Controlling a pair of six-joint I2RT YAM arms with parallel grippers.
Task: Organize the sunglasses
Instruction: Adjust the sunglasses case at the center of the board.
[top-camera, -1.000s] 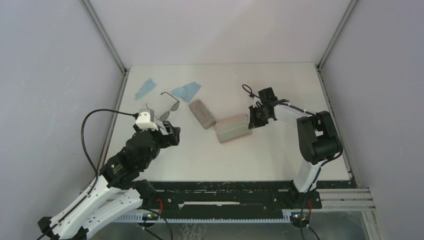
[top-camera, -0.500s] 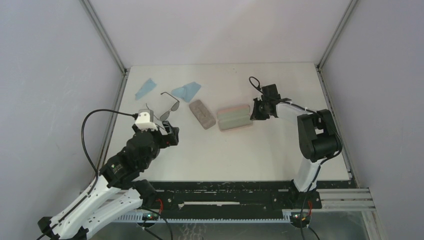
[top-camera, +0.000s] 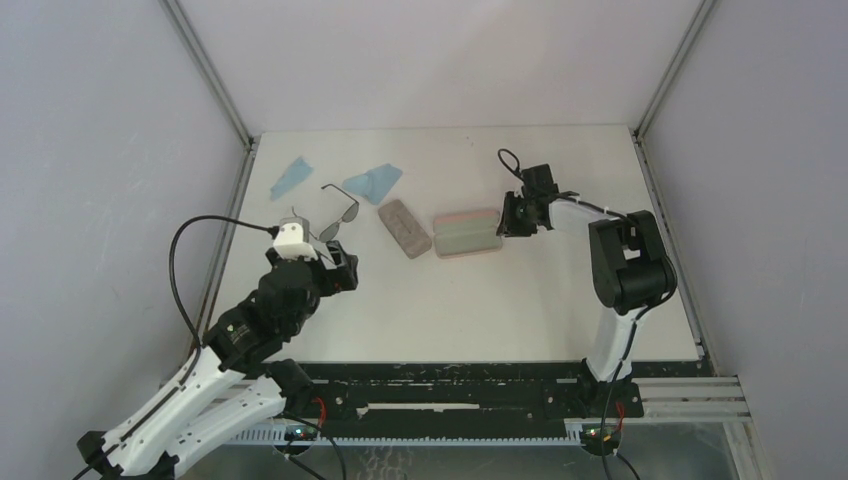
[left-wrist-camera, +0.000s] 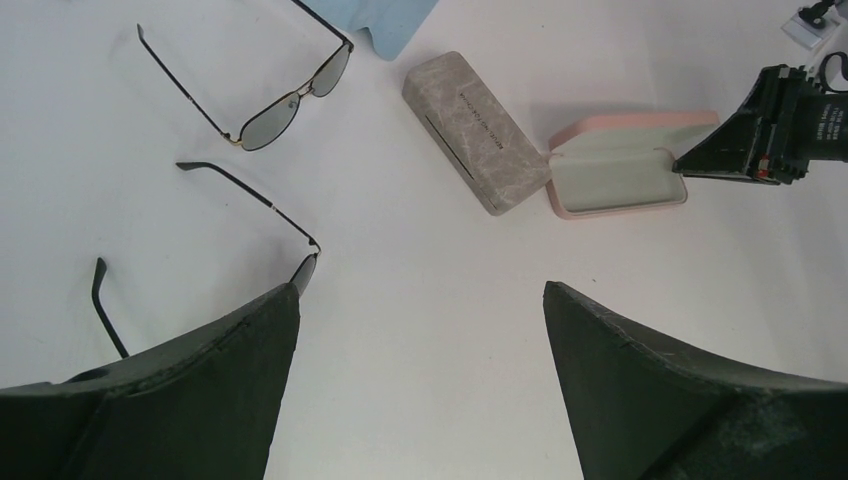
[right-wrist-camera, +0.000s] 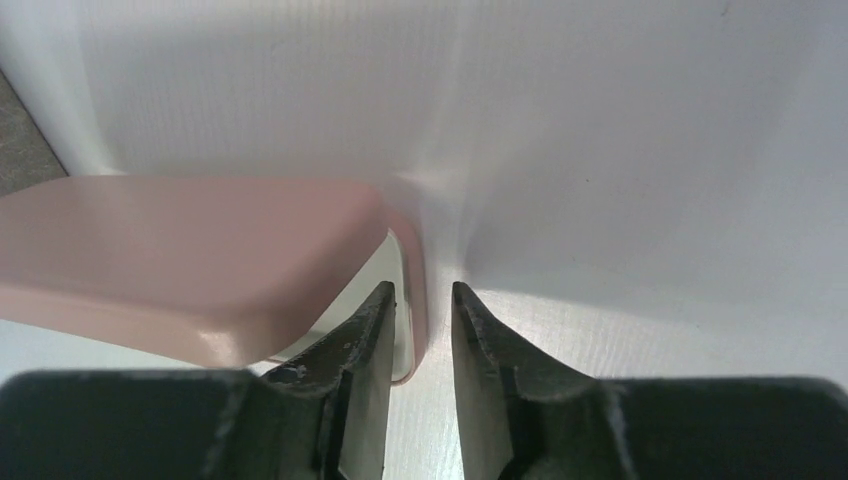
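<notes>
Two pairs of thin black-framed sunglasses lie at the left: one (left-wrist-camera: 270, 110) (top-camera: 340, 215) with arms unfolded, the other (left-wrist-camera: 250, 195) closer to me, its lens partly hidden behind my left finger. My left gripper (left-wrist-camera: 420, 300) (top-camera: 345, 270) hovers wide open over bare table just right of that closer pair. The pink case (top-camera: 467, 235) (left-wrist-camera: 620, 175) (right-wrist-camera: 200, 250) lies open mid-table. My right gripper (right-wrist-camera: 423, 295) (top-camera: 510, 222) straddles the rim at its right end, jaws slightly apart with a thin gap beside the rim.
A closed grey-brown case (top-camera: 404, 228) (left-wrist-camera: 475, 130) lies slantwise between the sunglasses and the pink case. Two light blue cloths (top-camera: 293, 175) (top-camera: 373, 181) rest at the back left. White walls enclose the table on three sides.
The right gripper carried the pink case end back and up the table, straightening it. Its jaws have since parted from the rim. The left arm stayed still.
</notes>
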